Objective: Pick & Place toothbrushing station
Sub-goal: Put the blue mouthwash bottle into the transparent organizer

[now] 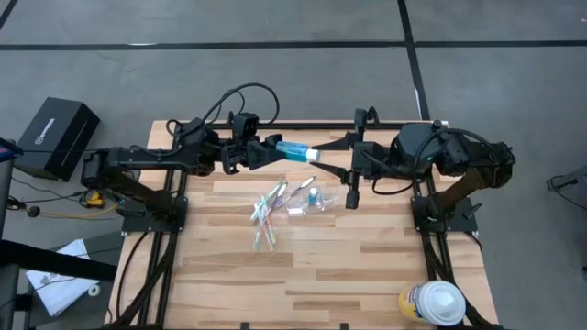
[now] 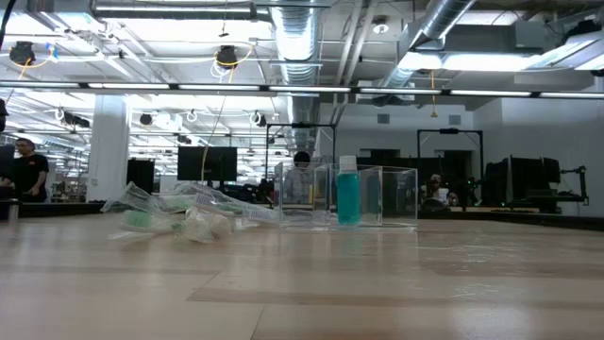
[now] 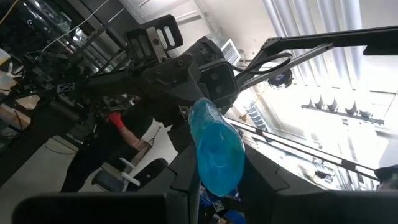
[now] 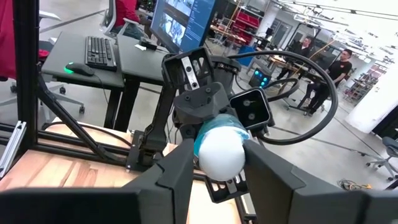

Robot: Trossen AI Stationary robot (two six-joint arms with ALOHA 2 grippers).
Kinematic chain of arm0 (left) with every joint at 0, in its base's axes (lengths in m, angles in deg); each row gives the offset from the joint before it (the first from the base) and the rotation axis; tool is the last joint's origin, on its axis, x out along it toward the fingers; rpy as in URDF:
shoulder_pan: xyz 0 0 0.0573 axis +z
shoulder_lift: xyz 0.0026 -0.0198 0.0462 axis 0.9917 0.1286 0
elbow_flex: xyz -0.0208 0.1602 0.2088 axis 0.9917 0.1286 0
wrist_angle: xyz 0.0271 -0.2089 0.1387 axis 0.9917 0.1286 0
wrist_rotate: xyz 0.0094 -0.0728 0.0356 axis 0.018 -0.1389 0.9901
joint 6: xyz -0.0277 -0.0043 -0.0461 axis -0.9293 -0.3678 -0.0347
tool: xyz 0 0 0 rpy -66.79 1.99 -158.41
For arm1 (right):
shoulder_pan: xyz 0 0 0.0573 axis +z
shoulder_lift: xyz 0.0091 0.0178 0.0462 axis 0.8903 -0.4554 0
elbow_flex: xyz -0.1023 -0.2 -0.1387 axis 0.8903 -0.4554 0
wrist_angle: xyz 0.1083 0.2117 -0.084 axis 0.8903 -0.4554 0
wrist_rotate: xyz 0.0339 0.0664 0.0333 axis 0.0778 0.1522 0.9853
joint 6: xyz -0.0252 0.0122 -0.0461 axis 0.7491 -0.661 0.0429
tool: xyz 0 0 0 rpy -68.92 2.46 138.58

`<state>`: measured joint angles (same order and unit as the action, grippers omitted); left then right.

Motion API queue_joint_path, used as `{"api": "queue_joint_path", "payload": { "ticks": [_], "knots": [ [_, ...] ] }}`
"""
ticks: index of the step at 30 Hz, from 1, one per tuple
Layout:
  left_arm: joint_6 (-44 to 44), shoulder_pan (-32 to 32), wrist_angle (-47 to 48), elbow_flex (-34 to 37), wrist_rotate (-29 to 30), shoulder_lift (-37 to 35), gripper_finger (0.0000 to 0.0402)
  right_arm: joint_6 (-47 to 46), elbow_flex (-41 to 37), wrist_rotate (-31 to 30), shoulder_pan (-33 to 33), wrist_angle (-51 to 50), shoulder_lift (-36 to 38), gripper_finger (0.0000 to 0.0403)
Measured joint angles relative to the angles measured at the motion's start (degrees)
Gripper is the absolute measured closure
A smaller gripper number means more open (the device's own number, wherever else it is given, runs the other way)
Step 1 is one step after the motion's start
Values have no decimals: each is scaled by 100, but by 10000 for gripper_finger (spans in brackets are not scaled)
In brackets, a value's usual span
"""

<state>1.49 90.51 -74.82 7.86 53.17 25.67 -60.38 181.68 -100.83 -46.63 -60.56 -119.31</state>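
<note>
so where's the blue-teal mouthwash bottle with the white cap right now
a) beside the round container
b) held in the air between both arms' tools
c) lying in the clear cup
b: in the high view the blue-teal mouthwash bottle spans the left tool and right tool, above the table's back edge.
</note>
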Motion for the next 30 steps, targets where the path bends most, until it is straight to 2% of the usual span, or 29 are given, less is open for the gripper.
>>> {"api": "queue_joint_path", "payload": {
  "ticks": [7, 13, 19, 26, 30],
  "knots": [
    [-1, 0, -13, 0, 6, -2, 332, 15, 2, 146, -70, 7, 11, 319],
    [2, -4, -13, 0, 0, -2, 332, 42, 4, 254, -72, 10, 11, 312],
    [47, 2, -17, 0, -40, -2, 331, 57, 4, 302, -146, 20, 11, 323],
    [228, 2, -15, 2, -29, -2, 218, 37, 50, 370, -204, -17, -24, 323],
    [483, 24, -13, 2, -32, -2, 202, 37, 77, 343, -216, 19, -2, 323]
  ]
}}
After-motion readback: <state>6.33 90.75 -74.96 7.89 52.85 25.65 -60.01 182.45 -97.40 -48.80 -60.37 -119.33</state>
